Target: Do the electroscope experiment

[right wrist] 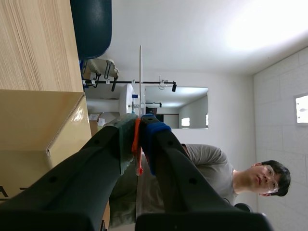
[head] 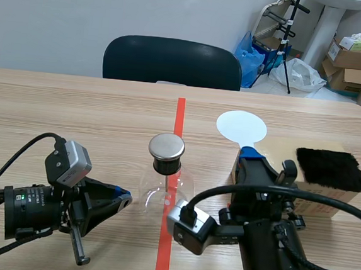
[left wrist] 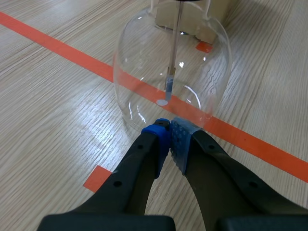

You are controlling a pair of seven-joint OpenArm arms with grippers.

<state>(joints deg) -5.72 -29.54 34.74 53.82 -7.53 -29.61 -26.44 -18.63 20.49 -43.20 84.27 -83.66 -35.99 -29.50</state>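
The electroscope, a clear glass flask (head: 163,193) with a metal cap (head: 167,146), stands on the red tape line at the table's middle. In the left wrist view the flask (left wrist: 144,57) shows a thin rod with a small leaf (left wrist: 169,84) inside. My left gripper (head: 123,199) lies low on the table just left of the flask, shut on nothing, its tips (left wrist: 169,127) almost at the glass. To the right of the flask, my right gripper (head: 249,155) is shut on the handle of a white disc paddle (head: 240,126), which appears edge-on (right wrist: 140,77) in the right wrist view.
A cardboard box (head: 317,204) with a black fur pad (head: 331,168) on top sits beside the right arm. A dark chair (head: 171,61) stands behind the table's far edge, with boxes and bags at the back right. A person (right wrist: 216,173) shows in the right wrist view.
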